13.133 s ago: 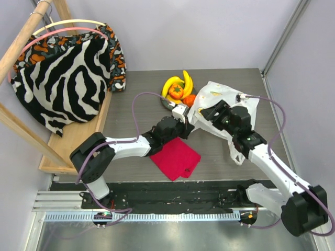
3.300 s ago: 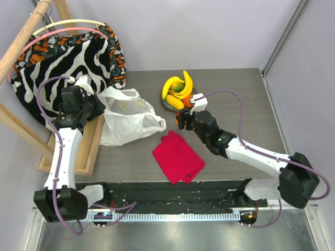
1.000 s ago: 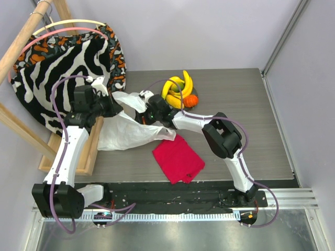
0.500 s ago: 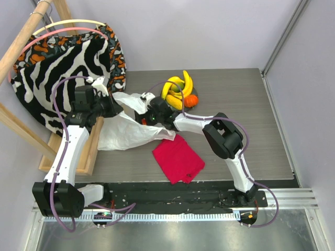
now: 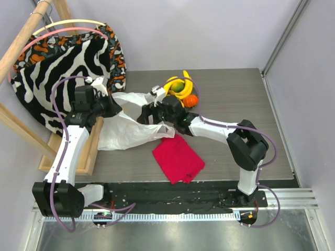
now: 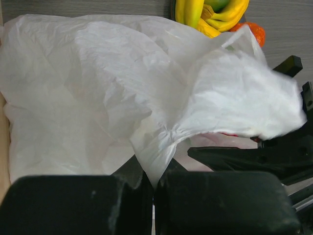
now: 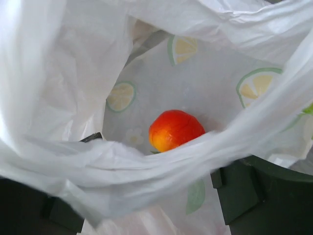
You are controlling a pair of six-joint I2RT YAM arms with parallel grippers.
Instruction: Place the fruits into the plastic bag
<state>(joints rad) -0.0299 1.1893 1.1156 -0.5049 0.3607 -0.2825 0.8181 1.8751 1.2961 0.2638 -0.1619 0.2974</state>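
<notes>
The white plastic bag (image 5: 125, 133) lies at the table's left, its mouth held up. My left gripper (image 5: 112, 107) is shut on the bag's rim (image 6: 154, 166). My right gripper (image 5: 148, 115) is open at the bag's mouth, its fingers (image 7: 239, 191) spread under the plastic (image 7: 73, 73). A red-orange fruit (image 7: 175, 129) lies loose inside the bag, beyond the fingers. Yellow bananas (image 5: 175, 83) with a green fruit (image 5: 178, 88) and a small orange (image 5: 191, 99) are piled behind the right wrist. The bananas (image 6: 208, 14) also show in the left wrist view.
A red folded cloth (image 5: 177, 157) lies in front of the bag. Zebra-striped fabric (image 5: 68, 68) hangs on a wooden rack (image 5: 84, 151) at the left. The right arm (image 5: 220, 128) stretches across the table's middle.
The right arm has swung its elbow rightward and drawn the gripper back toward the bag's mouth. The left gripper keeps its hold on the bag.
</notes>
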